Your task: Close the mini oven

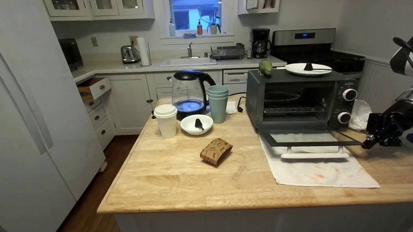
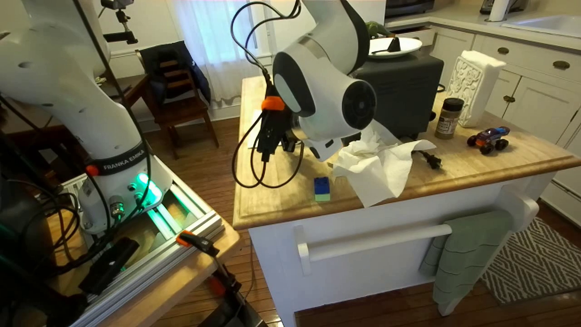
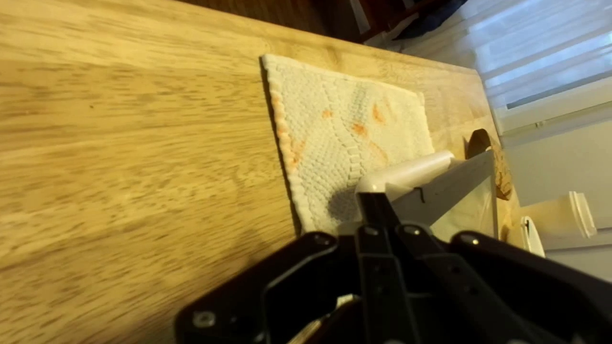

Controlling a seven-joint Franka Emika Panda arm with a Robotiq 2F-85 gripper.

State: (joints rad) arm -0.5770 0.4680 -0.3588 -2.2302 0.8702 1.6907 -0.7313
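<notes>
The mini oven (image 1: 293,81) stands on the wooden island with its glass door (image 1: 302,136) dropped fully open. The white bar handle (image 1: 315,156) hangs low over a towel at the door's front edge. The wire rack shows inside. In an exterior view only the oven's dark side (image 2: 404,91) shows, partly behind the arm. My gripper (image 1: 365,145) is low, beside the door's right front corner. In the wrist view the gripper (image 3: 375,196) has its fingertips together and empty, just in front of the handle's near end (image 3: 406,174). I cannot tell whether they touch it.
A stained white towel (image 1: 293,174) lies under the door. A white plate (image 1: 307,69) and green toy (image 1: 265,68) sit on the oven. A cardboard sleeve (image 1: 216,151), cups (image 1: 218,106) and kettle (image 1: 188,91) stand left. Crumpled paper (image 2: 381,168) and a blue block (image 2: 322,186) lie near the arm.
</notes>
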